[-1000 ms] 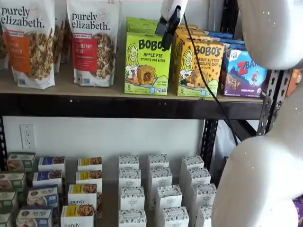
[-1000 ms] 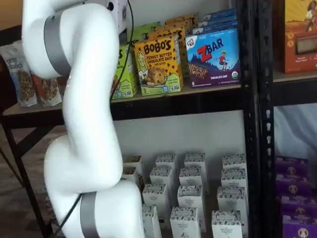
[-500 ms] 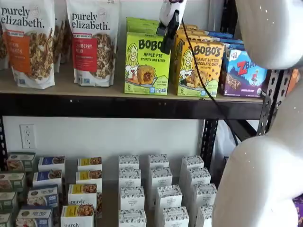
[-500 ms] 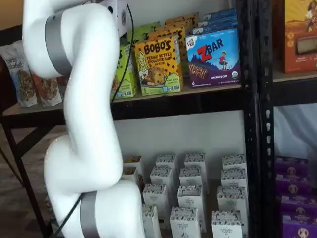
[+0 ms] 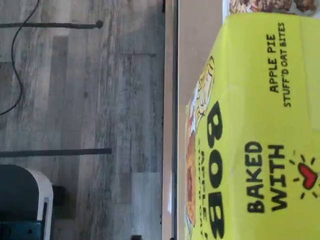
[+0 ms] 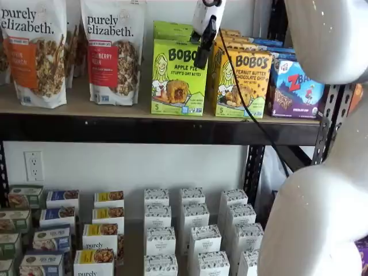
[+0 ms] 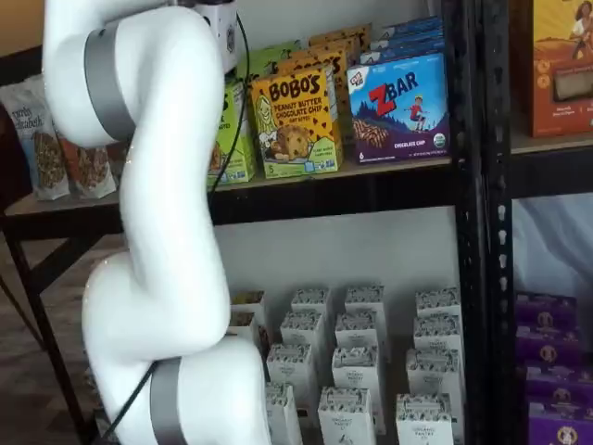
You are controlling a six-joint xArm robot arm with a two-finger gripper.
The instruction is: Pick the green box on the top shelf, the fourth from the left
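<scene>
Where black fingers [image 6: 202, 56] hang, glossy rectangular green box [image 6: 178, 77]

Smooth printed-card green box [image 6: 178, 77] on matt tan wooden top shelf [image 6: 80, 103].

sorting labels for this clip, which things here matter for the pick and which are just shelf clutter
Job:
green box
top shelf
gripper, side-on in front of the box; open or shut unclear

Just there:
yellow-orange Bobo's box
ZBar box
granola bags
white cartons below
</scene>
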